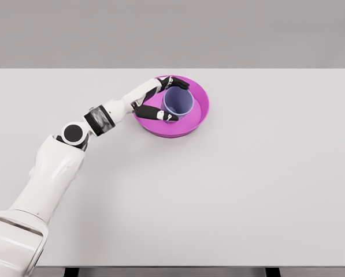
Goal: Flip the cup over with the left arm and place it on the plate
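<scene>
Cup (pixel 178 102) upright on plate (pixel 201 115), left hand (pixel 155 98) fingers (pixel 160 115) around it — contact hard to judge

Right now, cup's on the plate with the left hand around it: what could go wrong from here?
1. The left hand has fingers on both sides of the cup; pulling back without opening wide could drag or tip it.
2. The cup sits upright, near the middle of the plate, so a nudge might push it against the rim.
3. The hand overlaps the plate's left rim and could catch it when withdrawing.
</scene>
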You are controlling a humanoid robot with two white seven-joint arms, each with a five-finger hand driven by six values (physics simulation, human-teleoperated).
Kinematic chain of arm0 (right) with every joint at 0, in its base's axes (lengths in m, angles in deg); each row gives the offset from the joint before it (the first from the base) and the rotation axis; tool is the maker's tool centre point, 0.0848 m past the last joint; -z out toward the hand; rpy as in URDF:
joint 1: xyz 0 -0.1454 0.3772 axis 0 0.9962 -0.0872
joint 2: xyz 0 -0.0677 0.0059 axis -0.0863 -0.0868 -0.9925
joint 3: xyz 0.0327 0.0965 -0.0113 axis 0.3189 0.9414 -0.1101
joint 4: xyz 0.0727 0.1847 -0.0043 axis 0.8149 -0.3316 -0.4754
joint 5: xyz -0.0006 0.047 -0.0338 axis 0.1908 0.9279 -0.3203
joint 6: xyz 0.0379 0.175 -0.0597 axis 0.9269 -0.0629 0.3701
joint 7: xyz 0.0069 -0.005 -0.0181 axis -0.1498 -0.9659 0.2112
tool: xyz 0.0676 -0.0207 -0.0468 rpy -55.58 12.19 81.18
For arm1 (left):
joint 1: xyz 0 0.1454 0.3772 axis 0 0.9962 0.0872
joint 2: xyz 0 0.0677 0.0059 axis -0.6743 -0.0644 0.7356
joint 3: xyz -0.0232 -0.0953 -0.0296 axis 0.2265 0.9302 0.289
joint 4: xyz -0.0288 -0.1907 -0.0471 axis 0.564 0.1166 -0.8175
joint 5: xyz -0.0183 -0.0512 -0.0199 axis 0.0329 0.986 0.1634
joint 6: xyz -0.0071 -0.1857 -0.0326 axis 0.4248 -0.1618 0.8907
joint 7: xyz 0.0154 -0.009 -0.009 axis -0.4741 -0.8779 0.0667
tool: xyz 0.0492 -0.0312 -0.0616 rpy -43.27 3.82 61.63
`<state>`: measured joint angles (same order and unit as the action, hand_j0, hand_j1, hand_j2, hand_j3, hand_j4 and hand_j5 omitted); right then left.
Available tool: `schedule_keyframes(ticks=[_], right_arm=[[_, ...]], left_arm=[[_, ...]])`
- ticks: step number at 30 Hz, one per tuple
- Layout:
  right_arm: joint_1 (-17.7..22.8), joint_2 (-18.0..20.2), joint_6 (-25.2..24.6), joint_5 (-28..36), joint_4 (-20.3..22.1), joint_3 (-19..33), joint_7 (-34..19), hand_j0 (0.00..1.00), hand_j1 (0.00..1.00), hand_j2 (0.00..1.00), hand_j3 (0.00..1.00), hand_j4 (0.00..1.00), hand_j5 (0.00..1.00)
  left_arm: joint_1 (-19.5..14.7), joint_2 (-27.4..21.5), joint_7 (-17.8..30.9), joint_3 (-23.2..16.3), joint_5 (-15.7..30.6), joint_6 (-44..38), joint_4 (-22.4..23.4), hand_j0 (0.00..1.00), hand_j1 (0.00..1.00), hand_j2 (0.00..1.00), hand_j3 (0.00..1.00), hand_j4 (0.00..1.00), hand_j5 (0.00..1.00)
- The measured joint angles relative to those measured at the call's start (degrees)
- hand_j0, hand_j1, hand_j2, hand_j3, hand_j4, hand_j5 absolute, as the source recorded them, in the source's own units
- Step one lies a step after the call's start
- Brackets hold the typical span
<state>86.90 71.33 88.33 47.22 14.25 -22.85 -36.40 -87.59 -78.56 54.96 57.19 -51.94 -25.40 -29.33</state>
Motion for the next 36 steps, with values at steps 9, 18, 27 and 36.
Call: schedule_keyframes(ticks=[9,18,27,36], right_arm=[[0.0,0.0,0.0,0.0,0.0,0.0,0.0,1.0,1.0,1.0,1.0,1.0,1.0],[0.0,0.0,0.0,0.0,0.0,0.0,0.0,1.0,1.0,1.0,1.0,1.0,1.0],[0.0,0.0,0.0,0.0,0.0,0.0,0.0,1.0,1.0,1.0,1.0,1.0,1.0],[0.0,0.0,0.0,0.0,0.02,0.0,0.0,1.0,1.0,1.0,1.0,1.0,1.0]], left_arm=[[0.0,0.08,0.0,0.04,0.02,0.0,0.51,0.79,0.79,0.79,0.79,0.79,0.79],[-0.09,0.75,-0.01,0.06,-0.08,-0.01,1.31,0.87,0.87,0.87,0.87,0.87,0.87],[-0.44,0.66,0.0,0.76,-0.07,-0.01,1.87,0.9,0.9,0.9,0.9,0.9,0.9],[-0.44,0.53,0.0,1.11,-0.04,-0.01,1.64,0.91,0.91,0.91,0.91,0.91,0.91]])
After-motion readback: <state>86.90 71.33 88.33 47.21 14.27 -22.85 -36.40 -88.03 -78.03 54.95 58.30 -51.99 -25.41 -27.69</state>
